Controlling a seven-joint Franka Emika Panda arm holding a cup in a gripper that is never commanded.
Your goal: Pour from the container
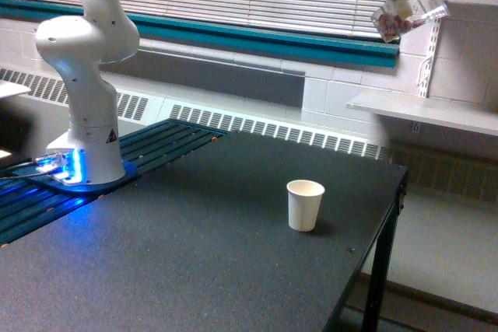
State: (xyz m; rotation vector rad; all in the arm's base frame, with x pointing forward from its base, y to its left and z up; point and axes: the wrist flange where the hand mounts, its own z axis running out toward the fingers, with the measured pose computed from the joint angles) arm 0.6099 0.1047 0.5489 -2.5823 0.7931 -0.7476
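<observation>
Hanging high at the far right of the exterior view, well above the counter (233, 270): the container (405, 9), a small clear cup tilted over, showing reddish-brown pieces gathered at its lower end. Being held by the gripper (398, 5), apparently clamped on the container, though the finger contact itself being too small to make out. Standing upright on the counter, lower and to the left of the container and well apart from it: a cream-white paper cup (305, 204), open and waiting. Judging the step as carrying toward the pour, not yet pouring. Next move likely needing a descent leftward over the paper cup's mouth, then tipping further while staying centred to avoid spilling pieces.
</observation>
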